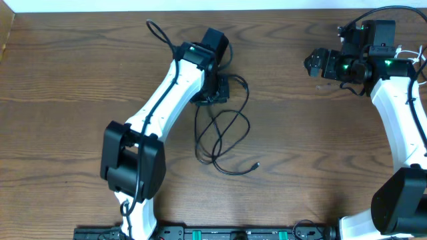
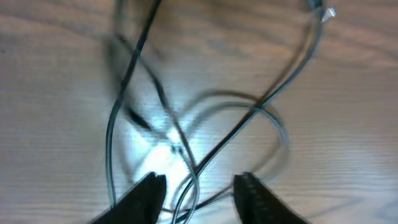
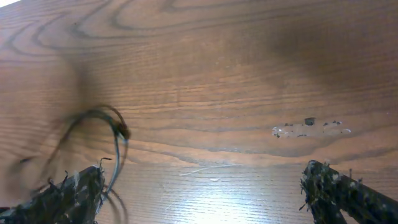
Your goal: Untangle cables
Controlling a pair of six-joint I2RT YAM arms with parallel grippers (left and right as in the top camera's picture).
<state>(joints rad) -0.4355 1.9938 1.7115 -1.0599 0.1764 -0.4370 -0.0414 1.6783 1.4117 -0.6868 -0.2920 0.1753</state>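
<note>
Thin black cables [image 1: 215, 137] are lying looped on the wooden bench [image 1: 67, 80] under the left gripper [image 2: 198, 186], its fingers [image 2: 146, 193] standing parted astride strands, unclamped. The right gripper [image 3: 205, 193] is gaping empty, far right. Judging light, limp, slippery: pinch near the plug end [image 1: 257, 165].

"What does the tangle look like from above?"

"The cables [image 1: 215, 143] are thin, dark strands lying slack on the counter [image 1: 67, 80], just right of centre frame. They form a few loose, overlapping loops that cross each other several times. The top of the bundle is hidden."

"Any free ends?"

"One small plug end [image 1: 257, 165] trails out at the lower right of the loops, flat on the wood."

"And up close?"

"In the left wrist view the cables [image 2: 258, 110] cross in the middle, blurred, with a pale plug tip [image 2: 328, 11] in the upper right corner. In the right wrist view a dark arc [image 3: 93, 113] curves at the left edge, too blurred to read. I can't single out a white one."
</note>
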